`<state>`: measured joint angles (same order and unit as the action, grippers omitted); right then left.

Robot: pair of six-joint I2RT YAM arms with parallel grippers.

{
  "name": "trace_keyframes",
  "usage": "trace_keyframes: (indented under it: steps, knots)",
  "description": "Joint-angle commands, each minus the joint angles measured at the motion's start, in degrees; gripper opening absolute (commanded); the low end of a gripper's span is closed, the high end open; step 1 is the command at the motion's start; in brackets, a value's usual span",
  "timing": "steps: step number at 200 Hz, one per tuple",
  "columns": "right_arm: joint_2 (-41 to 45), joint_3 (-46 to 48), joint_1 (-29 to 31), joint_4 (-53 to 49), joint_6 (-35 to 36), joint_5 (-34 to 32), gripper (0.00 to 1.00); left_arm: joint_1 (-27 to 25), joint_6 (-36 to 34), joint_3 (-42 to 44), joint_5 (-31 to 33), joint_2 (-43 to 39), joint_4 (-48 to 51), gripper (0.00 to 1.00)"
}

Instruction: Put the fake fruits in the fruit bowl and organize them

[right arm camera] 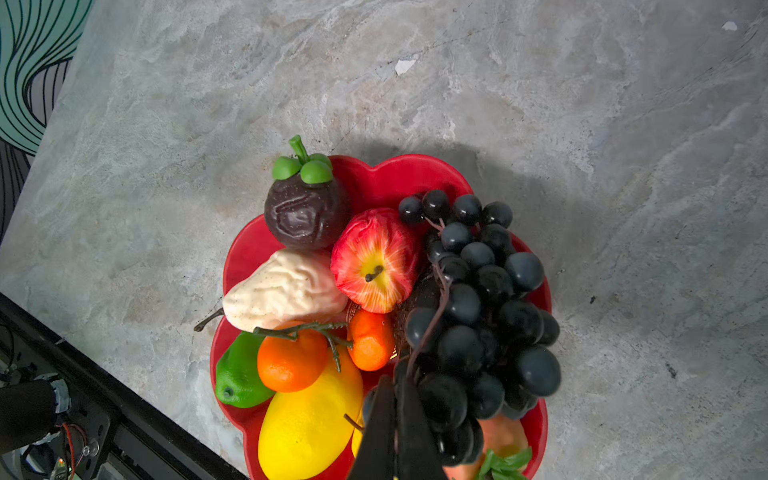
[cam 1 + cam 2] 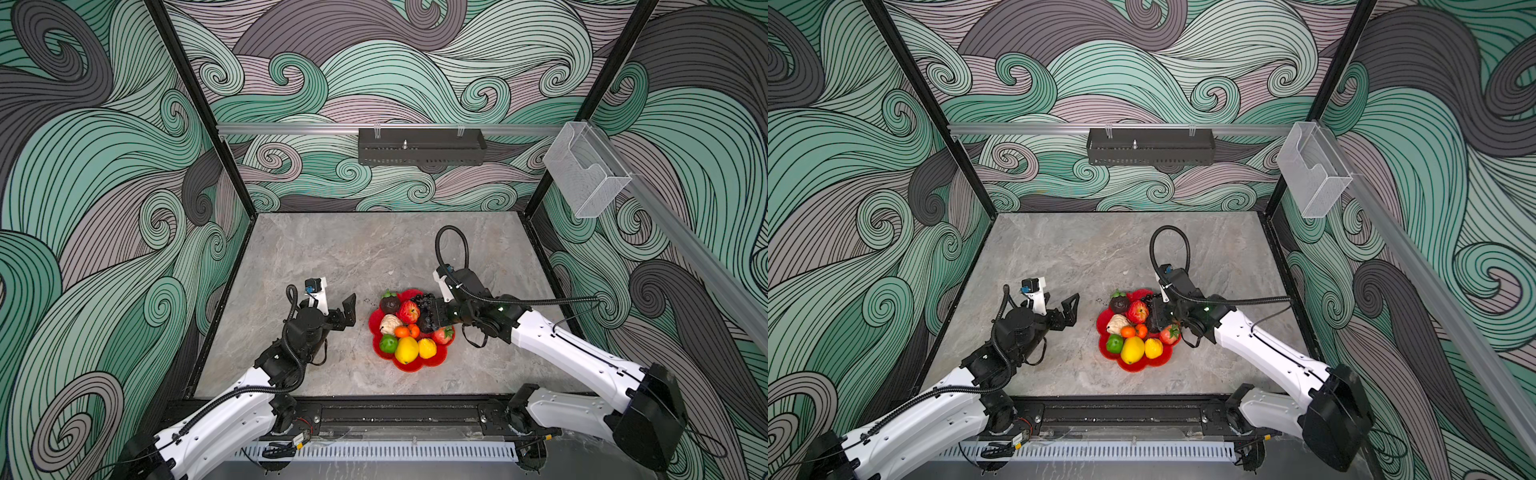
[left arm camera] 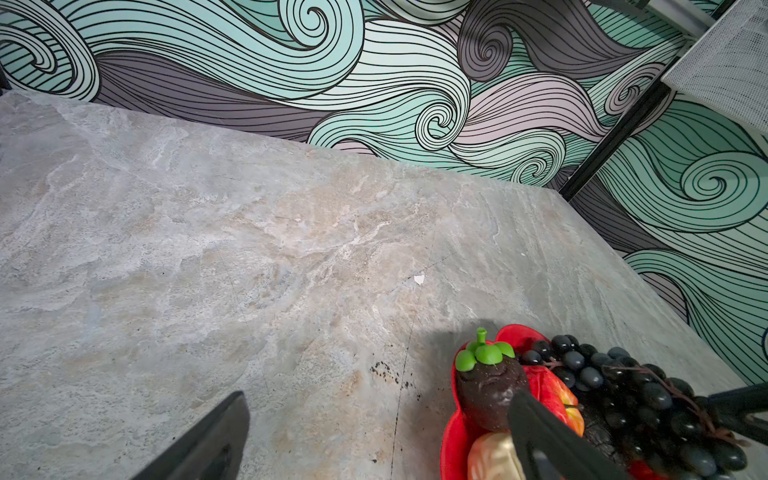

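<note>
The red scalloped fruit bowl (image 2: 409, 368) (image 1: 390, 174) sits right of the table's middle, full of fake fruits: a lemon (image 1: 307, 428), a lime (image 1: 237, 378), two oranges (image 1: 291, 361), a red apple (image 1: 374, 262), a beige pear (image 1: 282, 286) and a dark mangosteen (image 1: 305, 212) (image 3: 486, 390). A dark grape bunch (image 1: 478, 291) (image 2: 424, 309) lies over the bowl's right side. My right gripper (image 1: 395, 382) (image 2: 434, 318) is shut on its stem. A peach (image 2: 444, 335) lies under the arm. My left gripper (image 2: 338, 309) (image 3: 378, 411) stands open and empty, left of the bowl.
The grey marble table (image 2: 357, 249) runs back to the patterned walls. A black rail (image 2: 395, 415) borders the front edge. A small white chip (image 3: 419, 279) and dark specks (image 3: 384, 370) lie on the table behind and beside the bowl.
</note>
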<state>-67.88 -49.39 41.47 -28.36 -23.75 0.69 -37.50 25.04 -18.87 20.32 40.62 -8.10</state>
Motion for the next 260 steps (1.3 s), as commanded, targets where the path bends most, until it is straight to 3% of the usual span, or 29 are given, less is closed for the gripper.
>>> trace_keyframes:
  steps: [1,39,84,142,220,260]
  knots:
    - [0.56,0.17,1.44,0.14,-1.21,0.7,0.04,0.49,0.63,-0.11,-0.28,-0.26,0.1,0.99]
    - [0.16,0.43,2.03,0.18,-1.17,-0.21,0.11,0.58,0.63,-0.11,-0.43,-0.3,0.18,0.99]
    - [-1.12,0.53,1.52,-2.56,-1.14,-6.09,0.14,0.58,0.63,-0.03,-0.37,-0.44,0.19,0.99]
    - [-1.85,-0.34,1.33,-2.93,-1.61,-5.64,0.18,0.67,0.71,-0.11,-0.4,-0.31,0.19,0.99]
    - [1.18,-2.87,1.24,-4.84,0.96,-8.28,0.48,0.76,0.71,-0.28,-0.5,-0.11,0.32,0.99]
    - [2.39,-3.74,0.59,-5.66,2.14,-9.63,0.56,0.84,0.8,-0.37,-0.39,0.12,0.19,0.99]
